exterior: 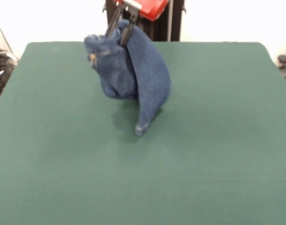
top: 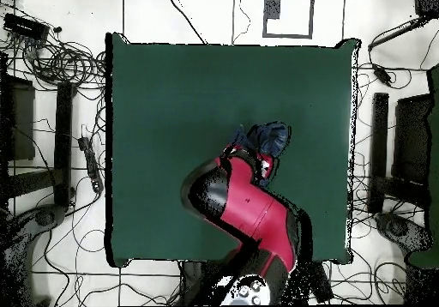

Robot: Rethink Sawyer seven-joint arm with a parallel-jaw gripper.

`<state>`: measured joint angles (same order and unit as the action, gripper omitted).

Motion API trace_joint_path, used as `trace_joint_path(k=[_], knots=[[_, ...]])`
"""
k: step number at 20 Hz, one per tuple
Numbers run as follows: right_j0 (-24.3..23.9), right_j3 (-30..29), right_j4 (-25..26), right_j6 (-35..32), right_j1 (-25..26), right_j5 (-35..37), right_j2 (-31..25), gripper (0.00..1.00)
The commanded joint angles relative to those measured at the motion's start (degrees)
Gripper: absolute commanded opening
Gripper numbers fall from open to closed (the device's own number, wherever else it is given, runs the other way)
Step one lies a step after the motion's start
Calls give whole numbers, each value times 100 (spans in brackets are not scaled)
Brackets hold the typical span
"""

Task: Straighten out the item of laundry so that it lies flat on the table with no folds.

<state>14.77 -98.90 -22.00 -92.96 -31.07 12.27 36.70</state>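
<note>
Gripper (exterior: 124,29) is clamped on the top of the jeans (exterior: 133,75), its dark fingers pinching a bunched fold of denim near what looks like the waistband end. The garment hangs from that pinch as a tall, drooping bundle toward the far side of the worktop (exterior: 218,154). One hemmed leg end (exterior: 142,127) reaches down and touches the green cloth; the rest is lifted clear or only just brushing, I cannot tell which. A small tan spot shows on the left of the bundle, possibly a button or label.

From overhead, the red arm (top: 249,213) covers most of the garment; only a dark blue clump (top: 267,136) shows past its end, well inside the worktop edges.

Step in hand, as I judge it: the lift phase, raising the garment so its weight pulls the folds out.

Next move, as I read it: drag sideways over open worktop while lowering, letting the touching hem anchor and the length lay out behind it. Plenty of bare green lies toward the camera in the front view.

Risk: the doubled bundle may drop in a heap if released high.
</note>
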Motion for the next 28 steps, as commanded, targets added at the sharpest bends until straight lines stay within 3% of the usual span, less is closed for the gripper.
trace_joint_path(k=[1,5,6,8,10,13,15,17,19,20,24,28], knots=[[531,746,165,-1266,217,1962,1278,0],[596,666,160,-1466,180,2554,1234,0],[472,395,2,-1567,50,2315,844,0],[-250,-572,-655,-1468,-371,1027,-725,0],[-144,-564,-662,-1639,-169,1325,-592,0],[501,218,12,-1787,306,2721,695,0],[537,445,210,-1609,405,3029,975,0],[280,358,214,-1364,426,2416,708,0],[-383,-129,-86,-1082,227,993,-358,0],[-988,-522,-209,-847,47,81,-1266,0],[-2034,-764,224,-994,271,-1345,-2666,0],[-2466,-545,662,-1398,682,-2123,-3278,0]])
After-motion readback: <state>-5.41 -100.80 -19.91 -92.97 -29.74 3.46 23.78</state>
